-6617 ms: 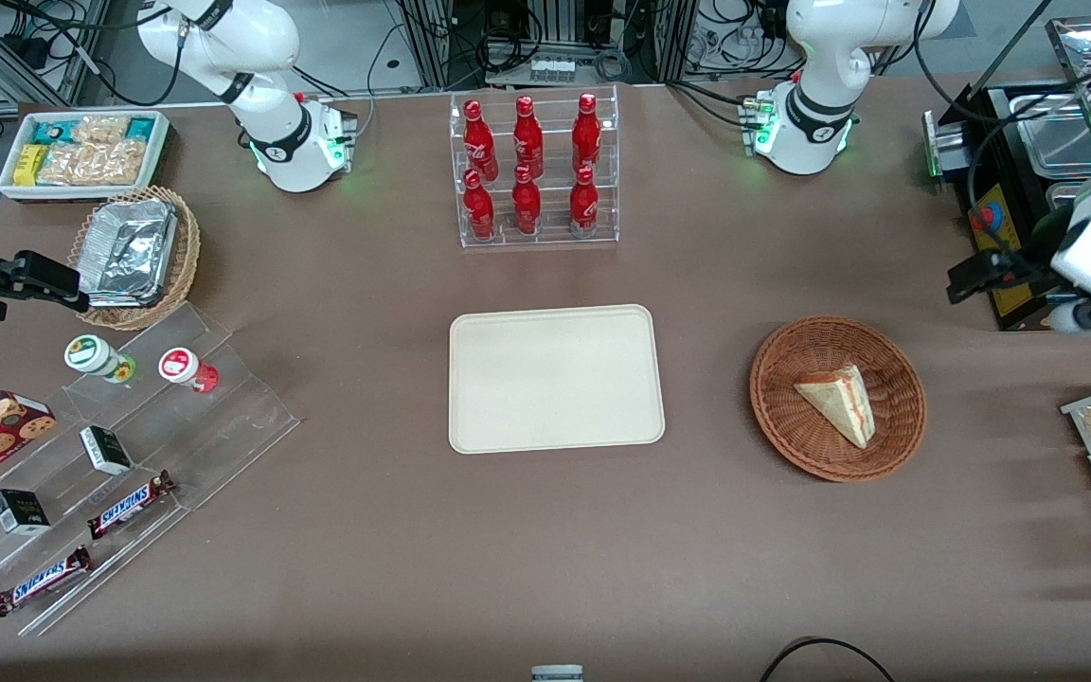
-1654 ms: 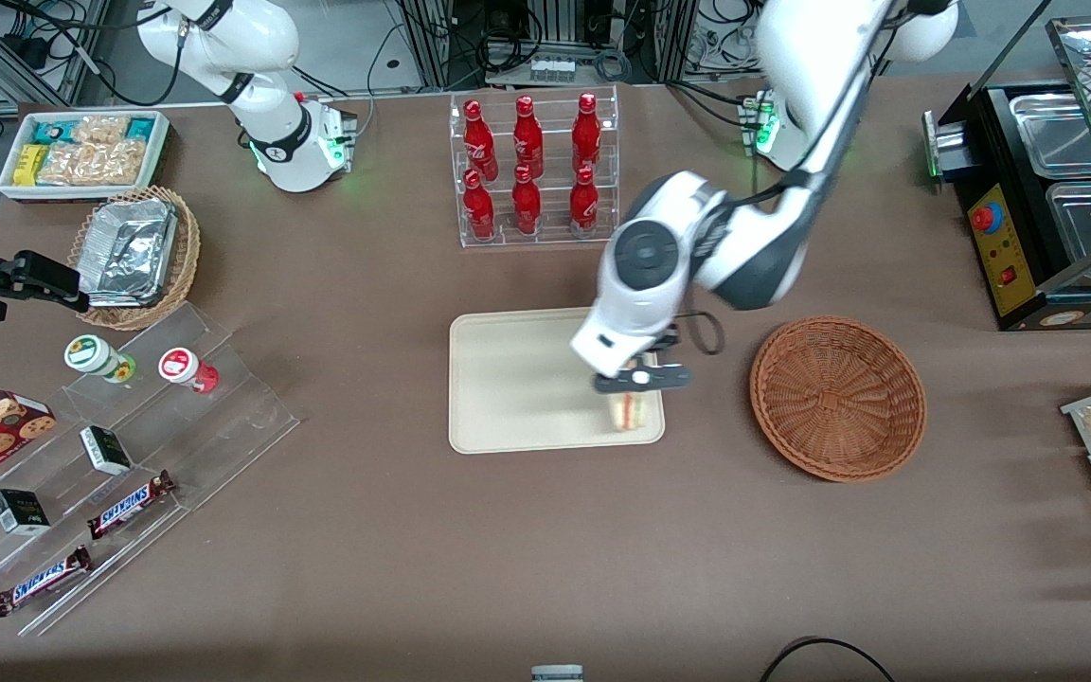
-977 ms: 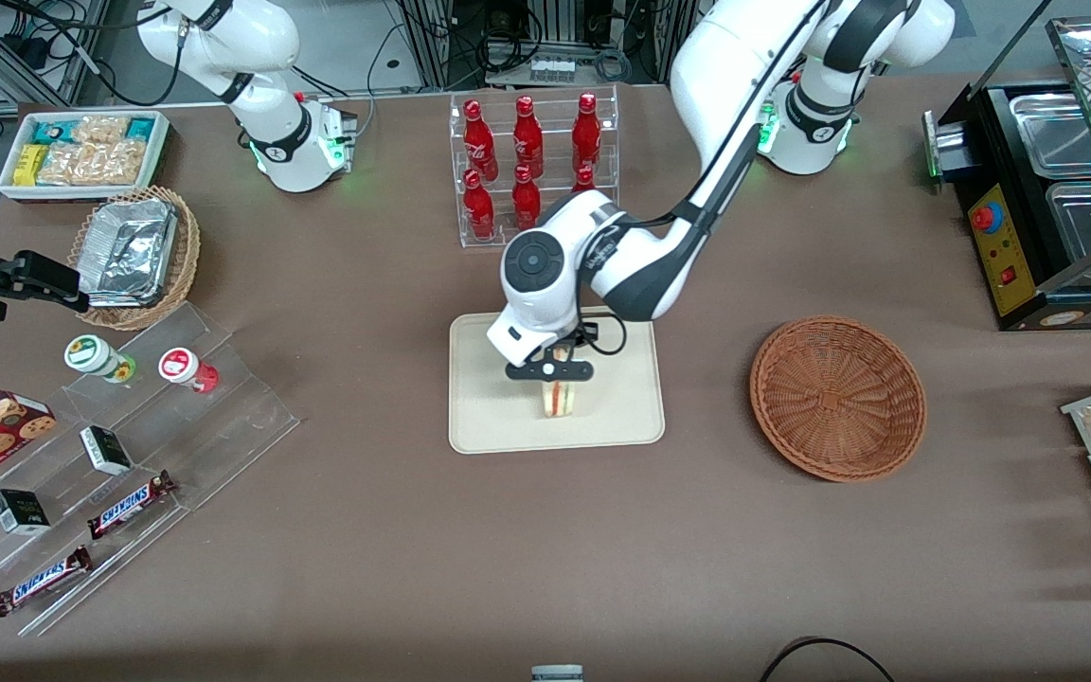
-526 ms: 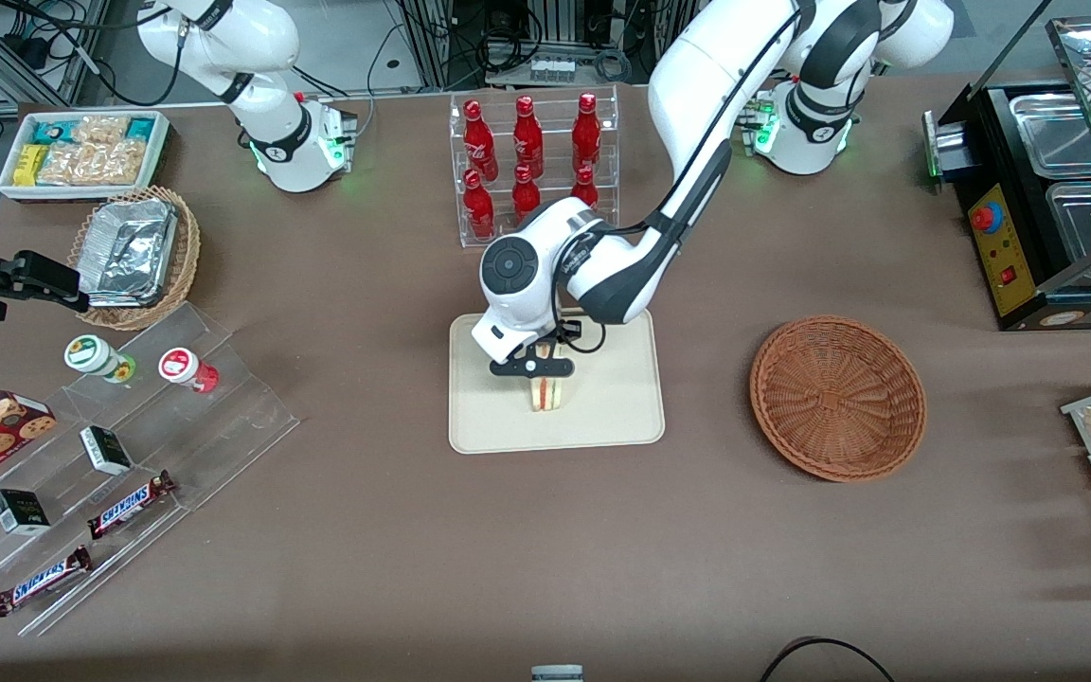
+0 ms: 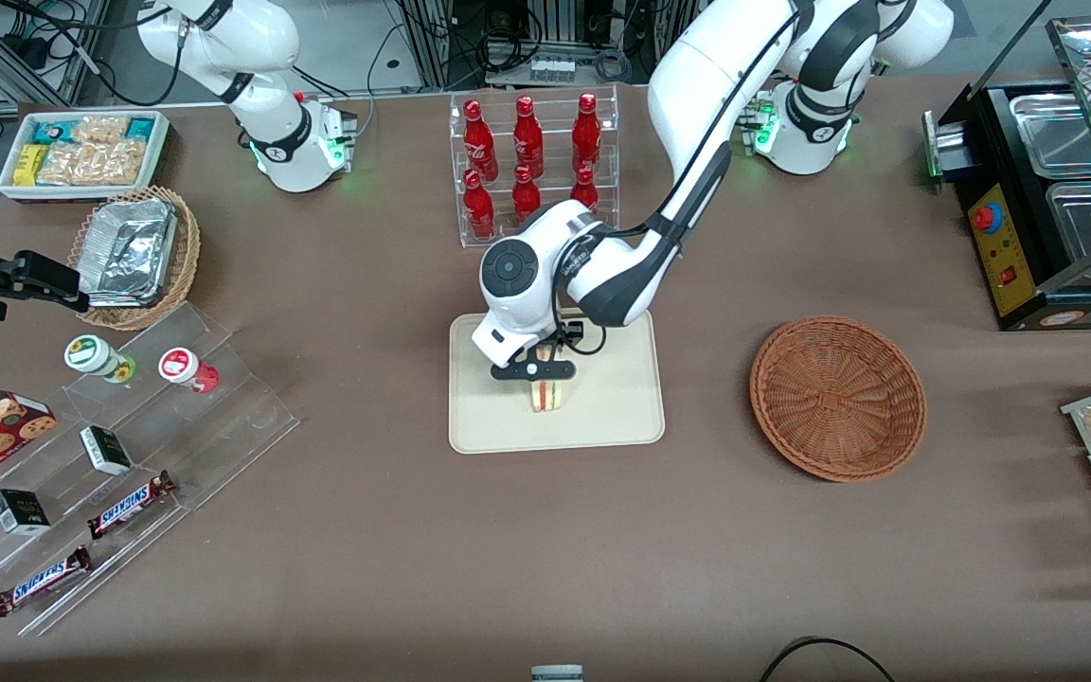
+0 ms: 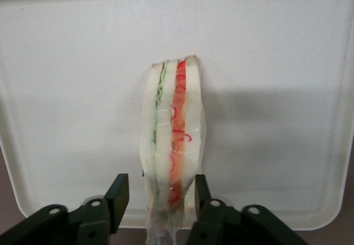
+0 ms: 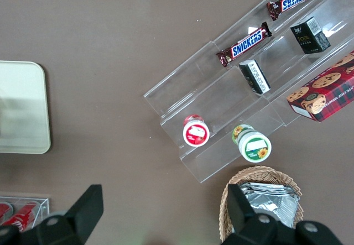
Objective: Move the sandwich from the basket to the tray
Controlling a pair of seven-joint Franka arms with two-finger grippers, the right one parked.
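Gripper [image 5: 538,370] fingers [image 6: 118,192] are releasing the sandwich [image 6: 170,156] on edge over the tray [image 5: 602,421], mid-frame in the front view; its tip is hiding under the wrist. Bent at the elbow, the arm is pointing downward. Right of centre, the basket [image 5: 837,398] is sitting empty.

a robotics lab dressed up as a snack shop: two white arm bases bolted to a brown-covered table [image 5: 394,530], cable bundles and metal racks at its far edge. shop props sit around it: an acrylic rack of red bottles [image 5: 531,170], stepped clear shelves with snickers bars [image 5: 129,504], and a steel food warmer [image 5: 1057,180].
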